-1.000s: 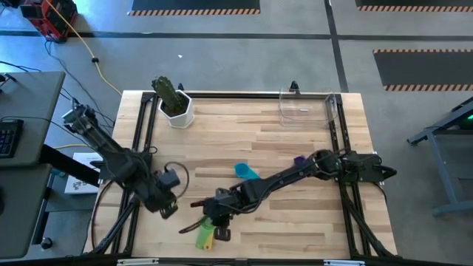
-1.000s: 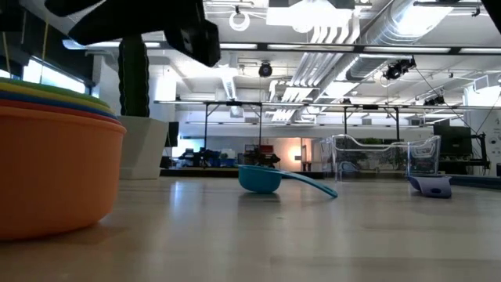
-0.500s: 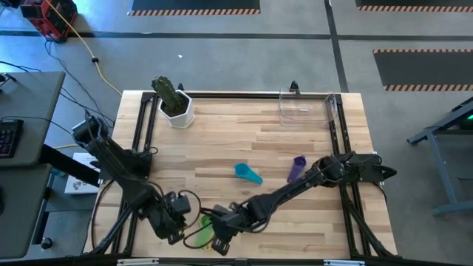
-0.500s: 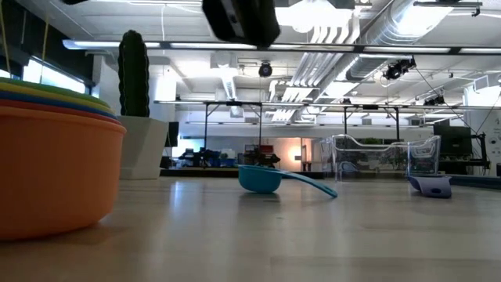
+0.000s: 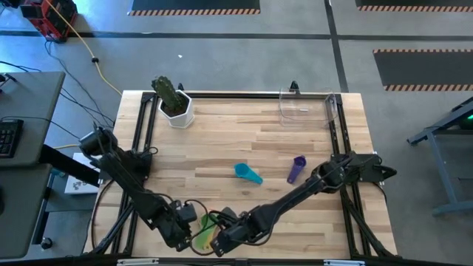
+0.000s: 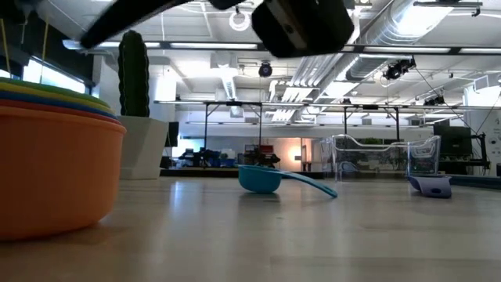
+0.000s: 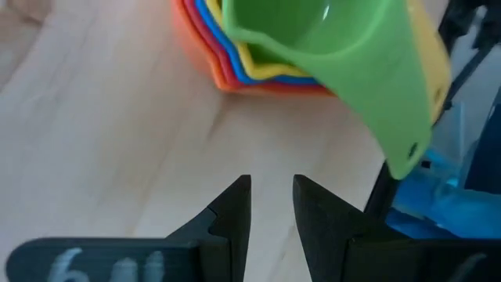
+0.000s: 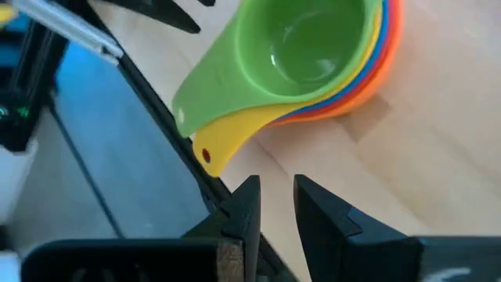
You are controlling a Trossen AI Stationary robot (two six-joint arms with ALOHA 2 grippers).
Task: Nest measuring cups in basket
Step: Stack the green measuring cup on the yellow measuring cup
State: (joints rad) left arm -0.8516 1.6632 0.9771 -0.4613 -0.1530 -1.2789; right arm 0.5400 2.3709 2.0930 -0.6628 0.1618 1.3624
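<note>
Several cups are nested in a stack (image 5: 201,235) at the table's near edge, green on top, then yellow, blue, red and orange. It shows close up in the left wrist view (image 7: 329,47), right wrist view (image 8: 313,47) and low view (image 6: 55,172). The green and yellow handles point toward the near edge. My left gripper (image 7: 272,182) hovers just left of the stack (image 5: 185,229). My right gripper (image 8: 275,182) hovers just right of it (image 5: 222,238). Both are open by a narrow gap. The teal cup (image 5: 247,173) and purple cup (image 5: 296,168) lie on the table. The clear basket (image 5: 307,106) stands at the far edge.
A white pot with a cactus-like plant (image 5: 176,111) stands at the far left corner. Black frame rails run along the table's edges. Bare wood lies between the stack and the basket, apart from the teal cup (image 6: 260,178) and purple cup (image 6: 430,185).
My left gripper has moved toward the near edge and rightward, ending beside the stack's left side. My right gripper has moved toward the near edge, to the stack's right side, and its arm has swung off the purple cup, which now shows. The stack has stayed put.
</note>
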